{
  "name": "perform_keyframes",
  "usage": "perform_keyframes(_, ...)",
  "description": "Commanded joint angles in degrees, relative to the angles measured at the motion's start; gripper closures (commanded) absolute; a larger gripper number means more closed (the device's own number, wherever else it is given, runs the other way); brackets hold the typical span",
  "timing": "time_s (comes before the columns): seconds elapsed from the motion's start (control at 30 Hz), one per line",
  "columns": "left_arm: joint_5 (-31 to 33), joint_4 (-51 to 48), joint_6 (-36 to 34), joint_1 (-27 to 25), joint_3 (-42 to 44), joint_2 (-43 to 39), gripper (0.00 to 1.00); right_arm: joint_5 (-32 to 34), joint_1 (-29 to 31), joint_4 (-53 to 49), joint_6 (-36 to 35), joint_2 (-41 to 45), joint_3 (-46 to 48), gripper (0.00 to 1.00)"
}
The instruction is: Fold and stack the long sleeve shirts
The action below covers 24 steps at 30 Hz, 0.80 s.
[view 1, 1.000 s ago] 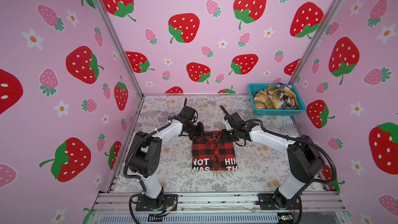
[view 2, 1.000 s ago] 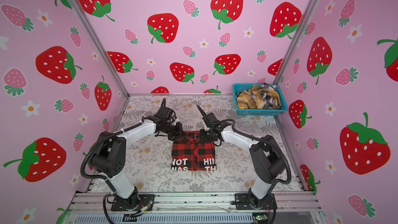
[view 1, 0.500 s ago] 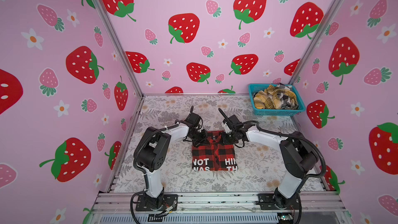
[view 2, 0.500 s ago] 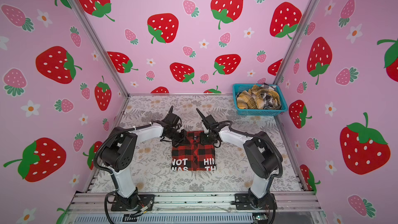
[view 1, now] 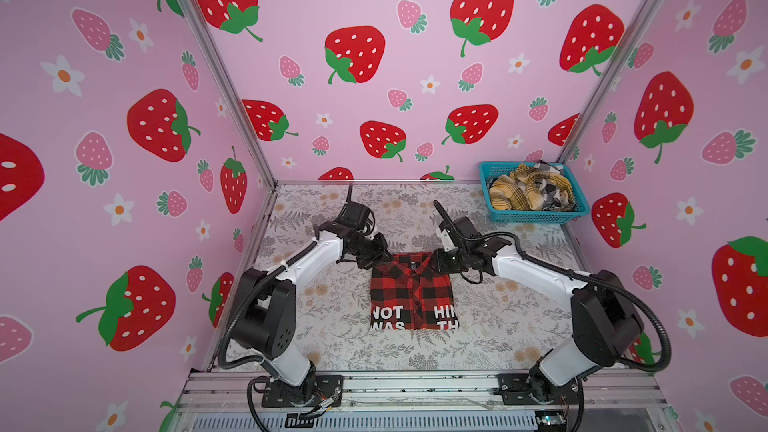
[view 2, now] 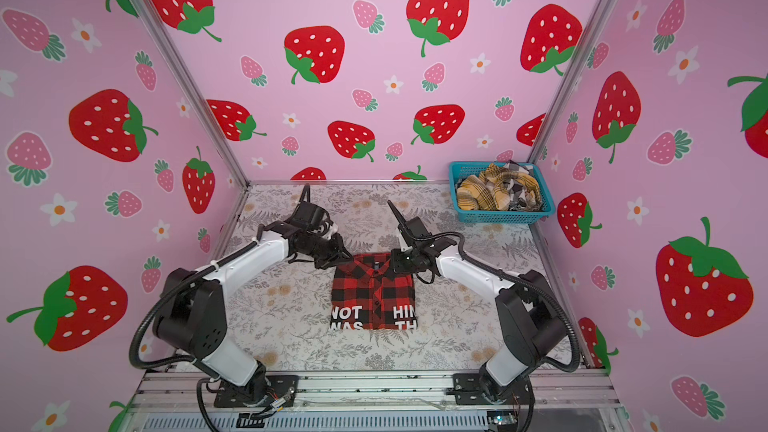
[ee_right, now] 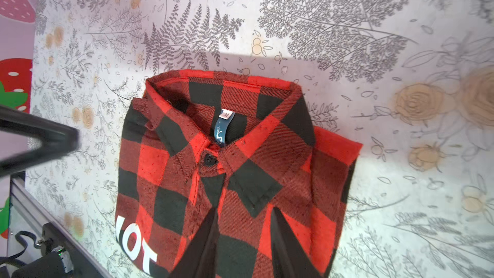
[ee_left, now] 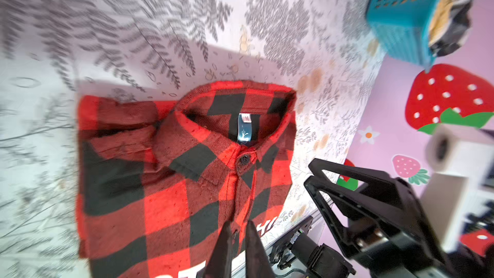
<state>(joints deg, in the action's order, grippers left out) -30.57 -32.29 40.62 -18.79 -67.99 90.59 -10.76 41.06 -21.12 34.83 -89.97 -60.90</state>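
A folded red-and-black long sleeve shirt (view 1: 411, 292) (view 2: 374, 290) lies flat mid-table, collar toward the back, white lettering at its near edge. My left gripper (view 1: 383, 258) (ee_left: 238, 229) hovers low at the collar's left end, open by only a narrow slit, holding nothing. At the collar's right end my right gripper (view 1: 439, 262) (ee_right: 245, 213) stands open over the cloth, empty. The left wrist view shows the collar (ee_left: 240, 119) and the right gripper (ee_left: 310, 173) beside it. More long sleeve shirts, mustard plaid (view 1: 517, 195) and black-and-white plaid (view 1: 550, 191), lie crumpled in the basket.
A turquoise mesh basket (view 1: 536, 214) (view 2: 500, 217) (ee_left: 401, 12) stands at the back right corner of the floral table. Pink strawberry walls close in on three sides. An aluminium rail (view 1: 415, 384) carrying both arm bases runs along the front.
My right jaws have opened wider and my left jaws have parted slightly. Both grippers remain at the collar end; the left arm swung in and came back. The shirt lies as before.
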Motion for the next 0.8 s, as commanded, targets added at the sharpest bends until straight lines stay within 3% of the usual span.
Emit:
perform_keyframes(0.0, 4.9, -4.7, -3.6, 3.4, 3.0, -4.9, 0.87, 1.9, -0.3, -2.8, 1.0, 2.8, 3.0, 0.62)
perform_keyframes(0.07, 8.0, -4.9, -4.7, 5.2, 5.6, -8.3, 0.88, 1.7, -0.3, -2.5, 1.6, 4.2, 4.6, 0.62)
perform_keyframes(0.13, 10.2, -4.1, -5.5, 7.2, 9.0, -11.4, 0.79, 0.8, -0.3, -1.4, 2.5, 5.5, 6.3, 0.64)
perform_keyframes(0.2, 8.3, -4.0, -5.5, 9.7, 11.9, -12.9, 0.75, -0.8, -0.2, 0.1, 3.5, 6.4, 7.9, 0.71)
perform_keyframes(0.37, -4.1, -3.1, -4.2, 13.9, 15.5, -10.7, 0.83, -2.1, 0.0, 1.9, 5.2, 6.2, 9.1, 0.8)
perform_keyframes(0.77, -8.5, 6.6, 0.0, 11.6, 21.2, -9.2, 0.93, -3.3, 0.0, 4.4, 5.8, 1.5, 9.6, 0.84)
